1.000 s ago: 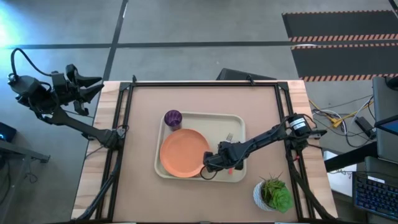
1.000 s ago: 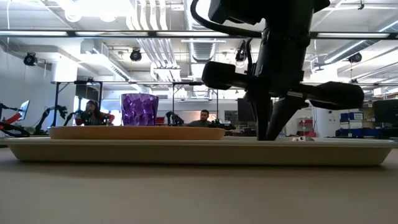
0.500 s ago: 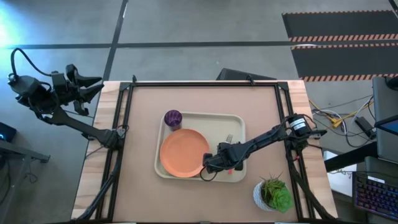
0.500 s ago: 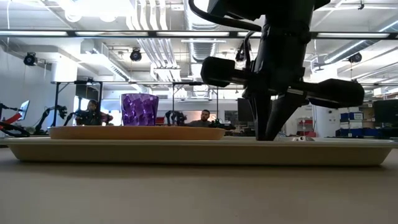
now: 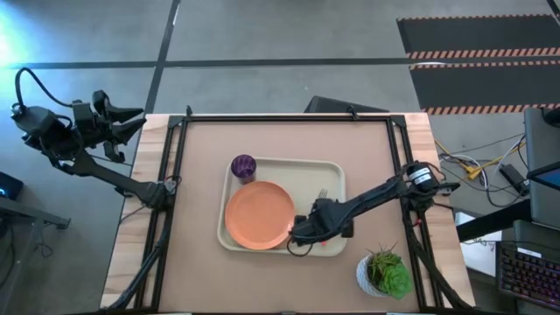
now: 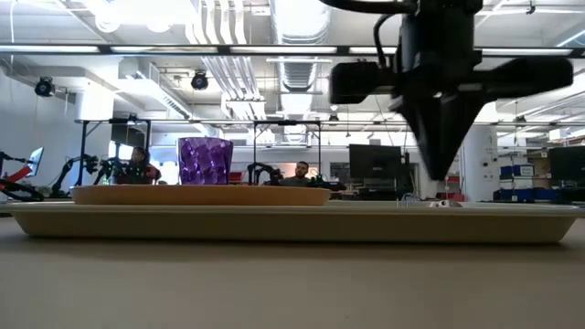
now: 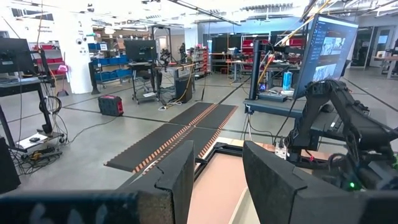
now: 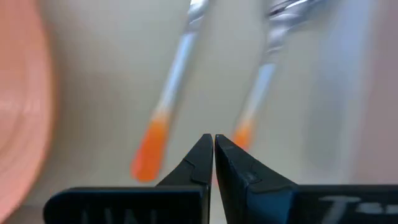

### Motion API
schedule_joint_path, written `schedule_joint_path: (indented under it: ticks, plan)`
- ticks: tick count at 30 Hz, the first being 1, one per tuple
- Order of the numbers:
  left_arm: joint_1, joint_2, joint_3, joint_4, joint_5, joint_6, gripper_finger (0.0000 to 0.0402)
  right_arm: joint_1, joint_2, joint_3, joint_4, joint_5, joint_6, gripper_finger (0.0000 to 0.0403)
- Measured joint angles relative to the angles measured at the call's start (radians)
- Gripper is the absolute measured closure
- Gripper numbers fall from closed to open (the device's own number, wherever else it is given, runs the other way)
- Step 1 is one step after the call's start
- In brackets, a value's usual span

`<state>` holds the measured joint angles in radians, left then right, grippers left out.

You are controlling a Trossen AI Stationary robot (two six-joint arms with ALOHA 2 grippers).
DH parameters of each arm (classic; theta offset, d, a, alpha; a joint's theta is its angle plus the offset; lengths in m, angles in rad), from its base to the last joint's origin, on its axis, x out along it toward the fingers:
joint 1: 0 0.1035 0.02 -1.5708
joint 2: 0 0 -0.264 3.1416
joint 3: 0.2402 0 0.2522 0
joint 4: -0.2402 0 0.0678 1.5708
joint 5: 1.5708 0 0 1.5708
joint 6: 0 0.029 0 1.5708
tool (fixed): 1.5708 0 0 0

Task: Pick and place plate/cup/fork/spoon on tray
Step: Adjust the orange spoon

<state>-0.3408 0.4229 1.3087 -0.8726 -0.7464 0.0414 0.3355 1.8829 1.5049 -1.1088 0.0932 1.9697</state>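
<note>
The orange plate [image 5: 259, 214] and the purple cup [image 5: 243, 166] rest on the floor of the cream tray [image 5: 334, 168]. Two utensils with silver shafts and orange handles [image 8: 155, 143] [image 8: 249, 127] lie side by side on the tray's right part. The fork's tines [image 5: 322, 193] show in the high view; I cannot tell which utensil is the spoon. My right gripper [image 8: 213, 146] is shut and empty, hanging a little above the tray [image 6: 441, 175] near the handle ends, right of the plate. My left gripper [image 7: 217, 180] is open and empty beyond the table's far left corner [image 5: 131, 118].
A white pot with a green plant [image 5: 382, 273] stands on the table near the front right corner, close beside my right arm. A black frame [image 5: 289, 118] runs along the table's edges. People and equipment show in the room behind.
My right gripper has risen from the tray floor, where its tips stood by the utensil handles, and now hangs clear above it, shifted a little to the right, away from the plate. The utensils, plate and cup have stayed in place.
</note>
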Motion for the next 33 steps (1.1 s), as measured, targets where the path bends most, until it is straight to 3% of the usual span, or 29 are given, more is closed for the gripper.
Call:
schedule_joint_path:
  ticks: [4, 14, 33]
  plan:
    - [0.0, 0.0, 0.0, 0.0, 0.0, 0.0, 0.0282, -0.002, -0.002, 0.018, -0.102, -0.038, 0.021, 0.0394]
    - [0.0, 0.0, 0.0, 0.0, 0.0, 0.0, 0.0282, -0.002, 0.004, -0.059, -0.09, -0.052, 0.06, 0.0394]
    - [0.0, 0.0, 0.0, 0.0, 0.0, 0.0, 0.0282, -0.002, 0.004, -0.09, -0.102, 0.037, -0.026, 0.0394]
